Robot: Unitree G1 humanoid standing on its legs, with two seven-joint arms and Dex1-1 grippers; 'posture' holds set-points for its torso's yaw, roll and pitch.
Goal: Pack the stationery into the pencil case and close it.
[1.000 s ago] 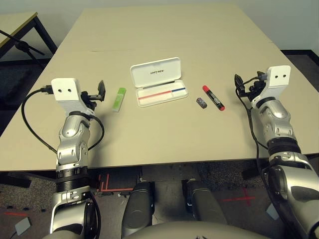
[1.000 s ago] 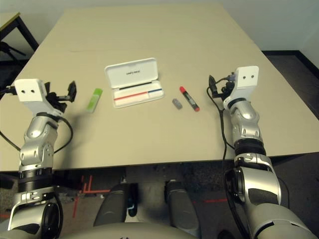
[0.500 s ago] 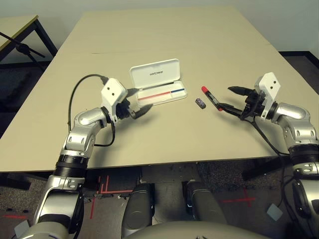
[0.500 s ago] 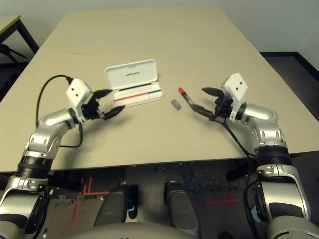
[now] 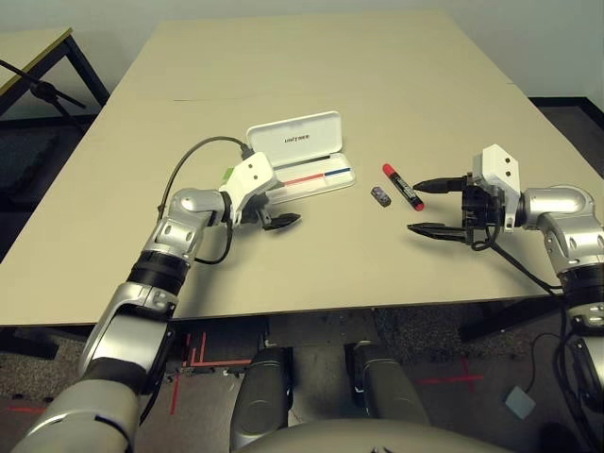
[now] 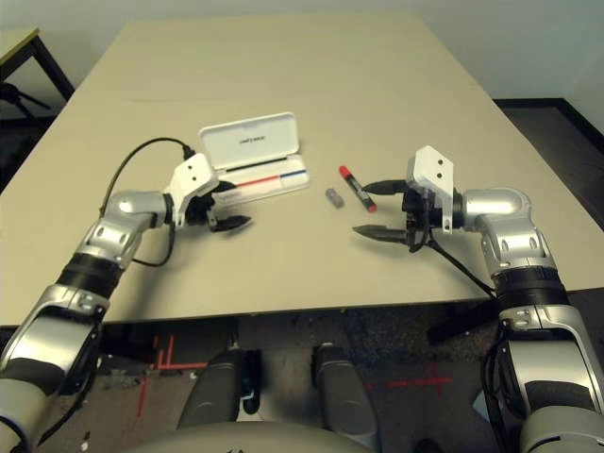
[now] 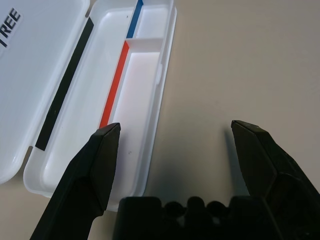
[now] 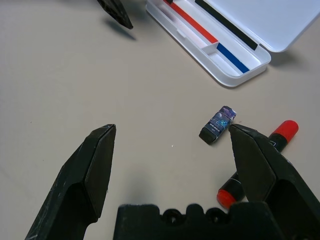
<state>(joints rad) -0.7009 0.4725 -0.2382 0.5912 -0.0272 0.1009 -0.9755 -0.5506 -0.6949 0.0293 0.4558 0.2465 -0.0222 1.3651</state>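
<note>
Since the earlier frame, both arms have been swung inward toward the table's middle, and the left one lowered. The right gripper (image 5: pixel 436 205) is now held low with its fingers spread wide and empty, pointing toward the red marker (image 5: pixel 403 185). The left gripper (image 5: pixel 275 214) is likewise spread and empty, brought just beside the front left corner of the pencil case (image 5: pixel 302 155).

The case lies open near the table's middle, lid (image 5: pixel 294 139) laid back toward the far edge, tray (image 7: pixel 131 95) empty. The marker lies just right of the case and the small dark eraser (image 8: pixel 217 124) sits between them, apart from both. A lime-green stick (image 5: pixel 227 174) lies left of the case, mostly hidden behind the left wrist.

Judged step: approach for a first pick. The marker should be straddled across its barrel, not along it, so the right wrist is probably to be turned until the fingers bracket its width. The eraser lies close; the inner finger should be kept off it. The left gripper could be used to steady the tray.
</note>
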